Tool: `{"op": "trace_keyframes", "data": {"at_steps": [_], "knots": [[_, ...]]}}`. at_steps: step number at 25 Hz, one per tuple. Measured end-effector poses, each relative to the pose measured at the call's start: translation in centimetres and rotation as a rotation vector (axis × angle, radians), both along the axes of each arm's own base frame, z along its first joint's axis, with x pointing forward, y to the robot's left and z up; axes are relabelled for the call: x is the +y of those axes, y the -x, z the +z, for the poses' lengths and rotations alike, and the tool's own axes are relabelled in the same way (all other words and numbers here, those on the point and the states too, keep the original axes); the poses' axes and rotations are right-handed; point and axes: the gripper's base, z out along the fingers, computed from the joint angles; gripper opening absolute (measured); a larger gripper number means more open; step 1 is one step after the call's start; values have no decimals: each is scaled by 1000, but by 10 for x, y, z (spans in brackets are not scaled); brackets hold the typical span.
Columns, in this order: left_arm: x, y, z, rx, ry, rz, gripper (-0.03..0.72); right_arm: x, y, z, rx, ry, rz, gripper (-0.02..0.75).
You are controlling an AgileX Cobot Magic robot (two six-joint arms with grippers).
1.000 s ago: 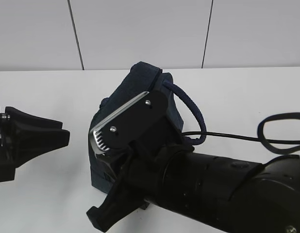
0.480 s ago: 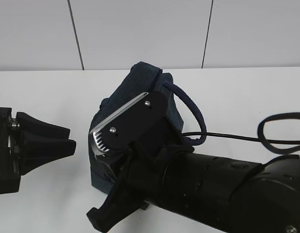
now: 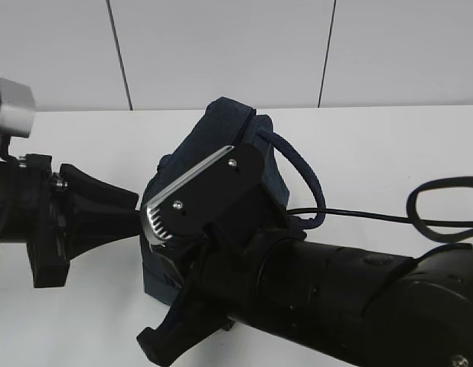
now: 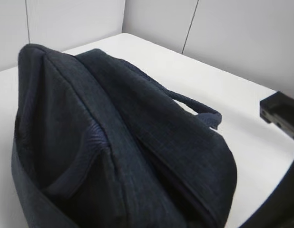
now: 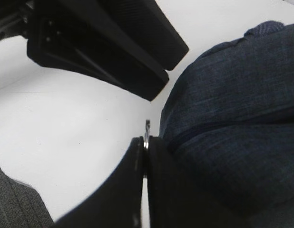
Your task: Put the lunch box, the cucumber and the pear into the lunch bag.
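Note:
The dark navy lunch bag [image 3: 221, 138] stands mid-table with a loop handle [image 3: 301, 172] hanging on its right; it fills the left wrist view [image 4: 113, 142]. My right gripper [image 5: 146, 142] is shut on the zipper's silver ring pull [image 5: 146, 129] at the bag's edge [image 5: 232, 109]; its black body [image 3: 221, 199] hides the bag's front. My left gripper [image 3: 137, 208] has its fingertips at the bag's left side, slightly apart, and also shows in the right wrist view [image 5: 175, 64]. Lunch box, cucumber and pear are out of view.
A black cable [image 3: 443, 206] loops over the white table [image 3: 389, 145] at the right. A white panelled wall [image 3: 221, 46] stands behind. The right arm [image 3: 351, 298] fills the lower right of the exterior view.
My left gripper has moved right from the table's left edge until its tips reach the bag's left side. The right gripper and the bag have not moved.

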Motion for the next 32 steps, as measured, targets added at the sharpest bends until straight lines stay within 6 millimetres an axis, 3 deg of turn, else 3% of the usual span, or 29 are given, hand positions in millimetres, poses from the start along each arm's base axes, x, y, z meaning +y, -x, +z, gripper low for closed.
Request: {"op": "trace_keyframes", "data": {"at_steps": [20, 26, 32], "knots": [[-8, -13, -25, 135, 46, 20, 241, 0, 0, 0, 1, 1, 1, 6], [-9, -13, -27, 150, 55, 17, 11, 0, 0, 0, 1, 1, 1, 6], [-9, -13, -27, 150, 55, 13, -8, -1, -1, 1, 12, -20, -28, 6]]}}
